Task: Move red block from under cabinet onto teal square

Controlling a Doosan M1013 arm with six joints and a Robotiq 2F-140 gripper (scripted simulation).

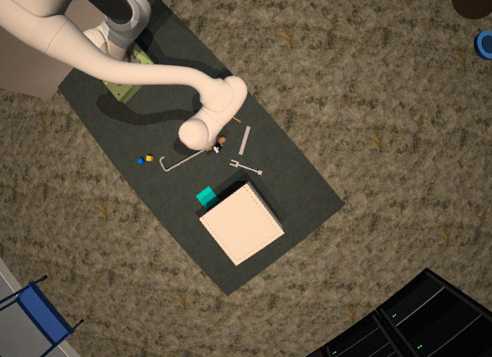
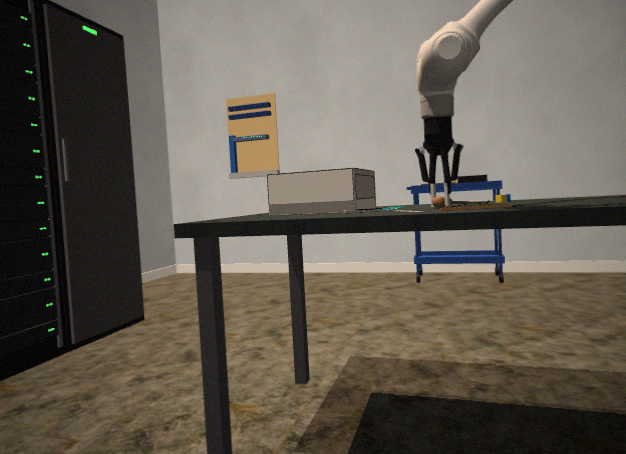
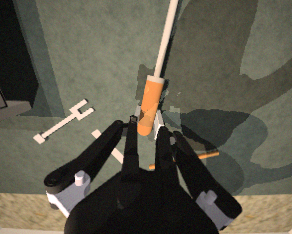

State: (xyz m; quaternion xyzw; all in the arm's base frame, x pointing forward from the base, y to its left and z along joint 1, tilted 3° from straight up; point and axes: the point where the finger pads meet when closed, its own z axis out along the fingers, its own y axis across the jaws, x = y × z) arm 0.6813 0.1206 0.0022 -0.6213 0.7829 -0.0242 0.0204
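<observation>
Pinching the orange handle of the hooked rod [image 1: 185, 160] [image 2: 438, 202] [image 3: 151, 95], the claw [image 1: 216, 147] [image 2: 439, 199] [image 3: 147, 113] is narrowly open, one finger on each side of it. Near the claw lies a pale fork-ended tool [image 1: 247, 167] [image 3: 61, 124]; farther off, the teal square [image 1: 206, 196] [image 2: 391, 207] sits just beside the white cabinet [image 1: 242, 224] [image 2: 310, 186] [image 3: 7, 111], and the red block is hidden from every view, so its exact spot I cannot tell.

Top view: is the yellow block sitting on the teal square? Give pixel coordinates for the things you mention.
No, the yellow block [image 1: 149, 158] [image 2: 501, 198] sits beside the blue block [image 1: 141, 160] [image 2: 509, 198], away from the teal square [image 1: 207, 196] [image 2: 391, 208].
</observation>
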